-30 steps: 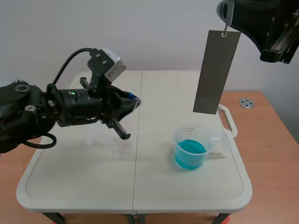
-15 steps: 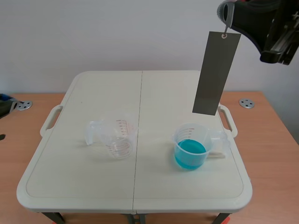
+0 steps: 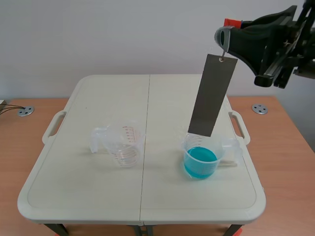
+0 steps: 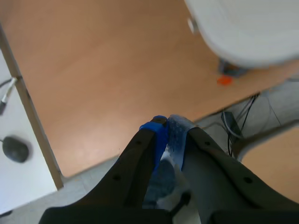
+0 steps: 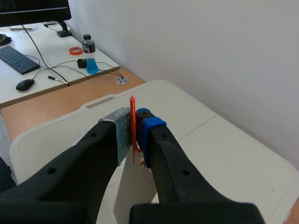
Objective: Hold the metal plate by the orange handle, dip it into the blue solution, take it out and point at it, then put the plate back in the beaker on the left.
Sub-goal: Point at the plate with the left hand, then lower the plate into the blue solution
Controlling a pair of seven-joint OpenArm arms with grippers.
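A long grey metal plate [image 3: 211, 96] hangs tilted from its orange handle [image 3: 232, 22], high above the table. My right gripper [image 3: 228, 33] is shut on that handle [image 5: 132, 126], which shows as a thin orange strip between the pads. The plate's lower end hangs just over the rim of the beaker of blue solution [image 3: 201, 155]. An empty clear beaker [image 3: 122, 144] with red markings stands left of the table's middle. My left gripper [image 4: 165, 124] is shut on nothing, off the table over a wooden surface, and out of the scene view.
The white folding table [image 3: 98, 196] has handles at both sides. Round metal discs [image 3: 259, 108] lie on the wooden surface at each side. A desk with a keyboard [image 5: 17, 59], a mouse and a bottle stands beyond the table in the right wrist view.
The left arm drew back from the empty beaker and left the scene view. The right arm came down and leftward, swinging the plate's lower end over the blue beaker.
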